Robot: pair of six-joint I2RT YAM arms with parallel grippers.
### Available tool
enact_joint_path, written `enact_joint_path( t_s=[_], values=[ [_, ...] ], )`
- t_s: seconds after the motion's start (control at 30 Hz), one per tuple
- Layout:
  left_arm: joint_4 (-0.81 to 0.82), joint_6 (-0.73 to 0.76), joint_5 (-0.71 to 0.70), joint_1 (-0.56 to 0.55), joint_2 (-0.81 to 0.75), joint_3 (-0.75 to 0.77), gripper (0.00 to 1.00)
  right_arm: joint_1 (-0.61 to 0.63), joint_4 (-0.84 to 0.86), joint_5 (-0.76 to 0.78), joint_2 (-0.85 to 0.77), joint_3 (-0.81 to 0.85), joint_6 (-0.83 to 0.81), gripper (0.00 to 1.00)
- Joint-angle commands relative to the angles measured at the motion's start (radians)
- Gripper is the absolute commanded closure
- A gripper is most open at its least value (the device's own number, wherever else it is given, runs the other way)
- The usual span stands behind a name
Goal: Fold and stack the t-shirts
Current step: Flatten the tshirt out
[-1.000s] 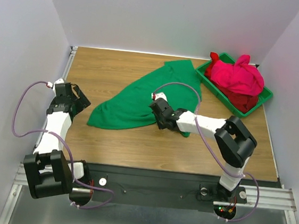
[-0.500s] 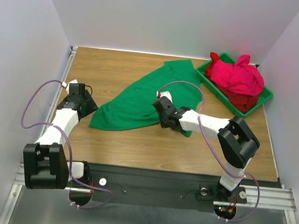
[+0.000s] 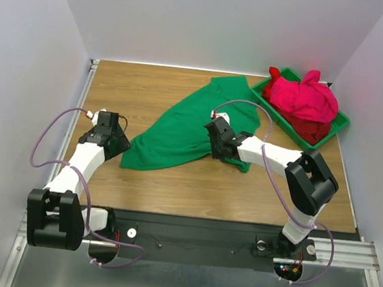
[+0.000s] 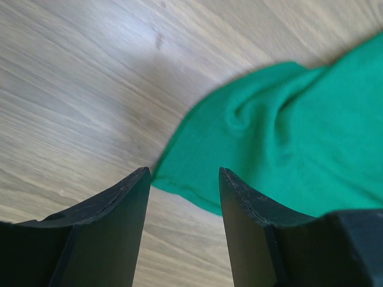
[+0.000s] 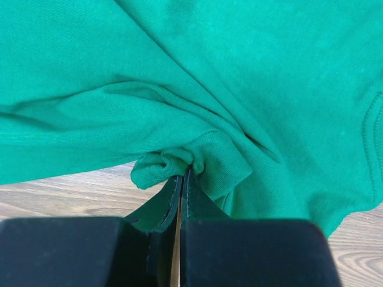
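The right claw (image 5: 182,174) is pressed together on a bunched fold of the green t-shirt (image 3: 183,125); in the right wrist view the cloth puckers into the closed tips, so I read this as a firm pinch on the fabric near the garment's right-hand margin. The left claw (image 4: 182,179) is spread, with nothing between its jaws; in its wrist view the near-left corner of the green t-shirt lies on the table (image 3: 150,84) just ahead of the gap, and I cannot tell whether either jaw touches the cloth. The green t-shirt lies as a crumpled diagonal band, running from the middle of the far edge of the table, just beside the bin (image 3: 264,100), down toward the near-left area. It is neither flattened nor folded. The pink t-shirt (image 3: 310,98) sits heaped on top of the red t-shirt (image 3: 311,131) inside the bin at the far right corner; both are unfolded. Progress assessment: no fold is complete and no stack exists on the table. My judgement is that the step in hand is spreading the first garment between two grips. Remaining work: flatten and fold the green t-shirt, then extract, fold and stack the two garments in the bin.
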Motion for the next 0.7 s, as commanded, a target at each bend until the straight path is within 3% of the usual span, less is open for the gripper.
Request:
enact_joint_path(
  t_s=[0.0, 0.37, 0.67],
  values=[
    [-0.055, -0.023, -0.005, -0.053, -0.001, 0.0, 0.39, -0.017, 0.0, -0.03, -0.031, 0.019, 0.005, 1.0],
    [-0.171, -0.135, -0.073, -0.14, 0.034, 0.012, 0.39, -0.077, -0.003, -0.078, -0.05, 0.006, 0.005, 1.0],
    [-0.158, -0.164, -0.077, -0.159, 0.108, 0.003, 0.39, -0.117, -0.002, -0.118, -0.056, 0.009, -0.002, 1.0]
  ],
)
